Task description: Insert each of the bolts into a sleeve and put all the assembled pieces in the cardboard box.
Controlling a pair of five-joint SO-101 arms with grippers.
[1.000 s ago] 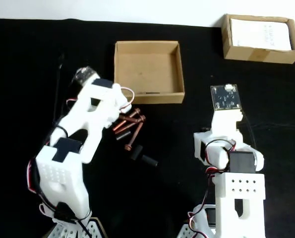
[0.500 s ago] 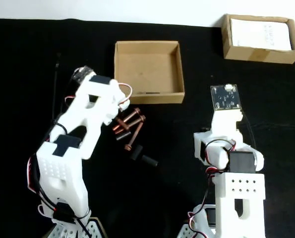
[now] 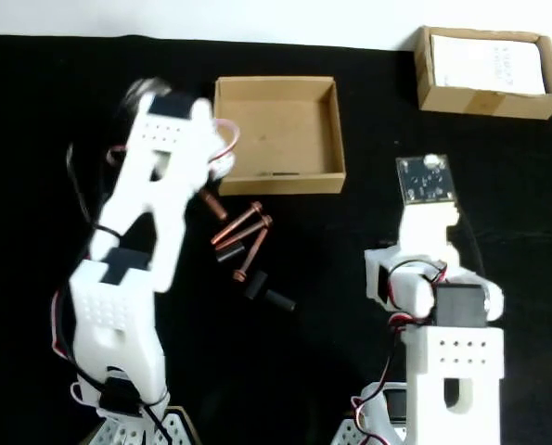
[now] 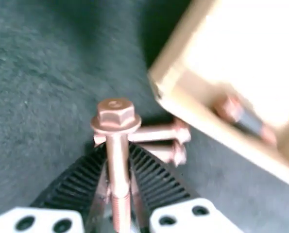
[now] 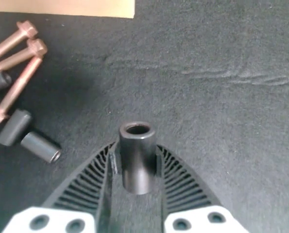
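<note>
My left gripper [image 4: 117,151] is shut on a copper bolt [image 4: 115,145], its hex head [image 4: 114,114] pointing away from the fingers. In the high view this gripper [image 3: 211,178] hangs by the cardboard box's [image 3: 277,183] near left corner, above the loose bolts [image 3: 243,230]. An assembled piece [image 4: 241,119] lies inside the box [image 4: 207,125] against its near wall. My right gripper [image 5: 136,147] is shut on a black sleeve [image 5: 137,155], bore facing outward, held above the cloth right of the pile. Loose sleeves [image 3: 268,295] lie just in front of the bolts.
A second cardboard box [image 3: 484,100] holding white paper stands at the back right. The right arm's camera board [image 3: 424,181] sits behind its gripper. Black cloth covers the table; loose bolts [image 5: 18,48] and sleeves [image 5: 25,136] lie between the arms.
The left arm has risen from the bolt pile and swung toward the back with one bolt in its fingers. The pile is uncovered. The right arm has barely moved.
</note>
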